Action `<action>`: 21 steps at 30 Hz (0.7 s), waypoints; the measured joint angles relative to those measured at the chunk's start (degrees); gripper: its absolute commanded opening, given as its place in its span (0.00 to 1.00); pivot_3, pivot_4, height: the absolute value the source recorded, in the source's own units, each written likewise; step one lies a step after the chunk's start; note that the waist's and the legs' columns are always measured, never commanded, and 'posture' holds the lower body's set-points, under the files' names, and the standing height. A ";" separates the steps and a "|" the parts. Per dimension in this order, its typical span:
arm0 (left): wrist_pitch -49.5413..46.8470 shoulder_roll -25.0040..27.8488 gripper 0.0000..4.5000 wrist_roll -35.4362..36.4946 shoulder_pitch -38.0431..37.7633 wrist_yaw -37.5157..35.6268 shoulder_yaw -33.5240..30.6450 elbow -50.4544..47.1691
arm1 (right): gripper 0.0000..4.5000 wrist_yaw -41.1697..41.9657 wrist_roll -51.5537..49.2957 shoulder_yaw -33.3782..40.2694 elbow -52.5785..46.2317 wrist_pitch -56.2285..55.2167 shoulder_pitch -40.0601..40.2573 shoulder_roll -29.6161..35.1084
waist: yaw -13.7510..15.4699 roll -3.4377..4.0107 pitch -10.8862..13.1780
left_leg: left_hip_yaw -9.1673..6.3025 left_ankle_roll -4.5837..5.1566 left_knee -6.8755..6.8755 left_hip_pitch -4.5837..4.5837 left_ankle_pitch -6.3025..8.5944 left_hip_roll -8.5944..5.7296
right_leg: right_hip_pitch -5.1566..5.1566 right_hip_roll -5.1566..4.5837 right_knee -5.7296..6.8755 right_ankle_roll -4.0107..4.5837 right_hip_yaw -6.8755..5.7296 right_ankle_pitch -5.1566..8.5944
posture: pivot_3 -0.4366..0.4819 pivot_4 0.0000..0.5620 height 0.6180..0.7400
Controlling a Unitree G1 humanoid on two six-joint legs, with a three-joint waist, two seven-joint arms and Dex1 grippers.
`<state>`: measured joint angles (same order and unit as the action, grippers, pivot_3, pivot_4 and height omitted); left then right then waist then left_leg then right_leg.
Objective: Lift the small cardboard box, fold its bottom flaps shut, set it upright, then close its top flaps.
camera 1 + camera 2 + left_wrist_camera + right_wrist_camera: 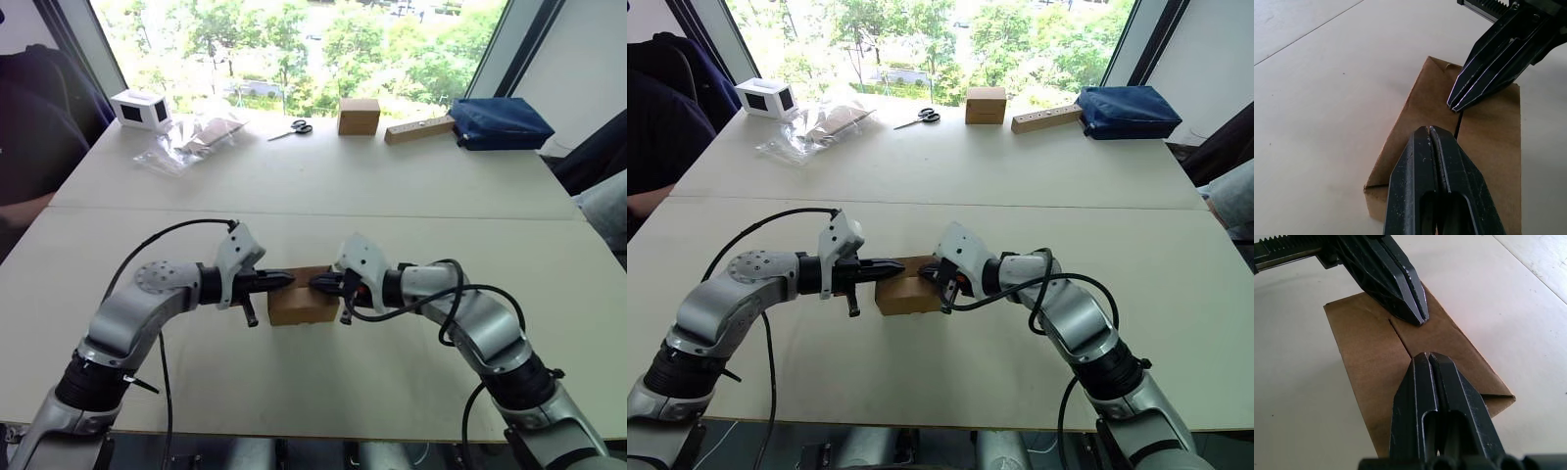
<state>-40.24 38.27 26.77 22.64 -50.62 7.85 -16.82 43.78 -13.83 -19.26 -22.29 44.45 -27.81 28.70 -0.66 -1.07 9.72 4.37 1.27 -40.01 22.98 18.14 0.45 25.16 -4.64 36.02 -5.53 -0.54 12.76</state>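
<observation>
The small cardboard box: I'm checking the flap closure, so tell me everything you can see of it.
The small cardboard box is plain brown corrugated cardboard, unprinted, standing on the white table around the middle of its front section. Its top flaps lie folded flat, meeting along a narrow centre seam. The left gripper and right gripper, both shut, point tip to tip over that seam, seemingly pressing on the flaps.
</observation>
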 measured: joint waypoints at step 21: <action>-4.63 -3.00 0.01 10.37 -4.64 7.19 -17.47 -5.50 | 0.00 -0.27 -9.30 13.91 -3.52 -4.87 4.05 -2.53 | -0.11 -0.04 0.02 | -0.03 0.00 0.01 0.01 0.00 0.04 | 0.01 -0.01 0.00 -0.08 0.00 -0.04 | 0.48 0.27 1.00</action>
<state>-44.87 35.27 37.14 18.00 -43.43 -9.63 -22.32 43.51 -23.13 -5.35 -25.81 39.58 -23.76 26.16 -0.77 -1.10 9.74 4.34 1.26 -40.01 23.00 18.14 0.49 25.17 -4.65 36.03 -5.61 -0.54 12.72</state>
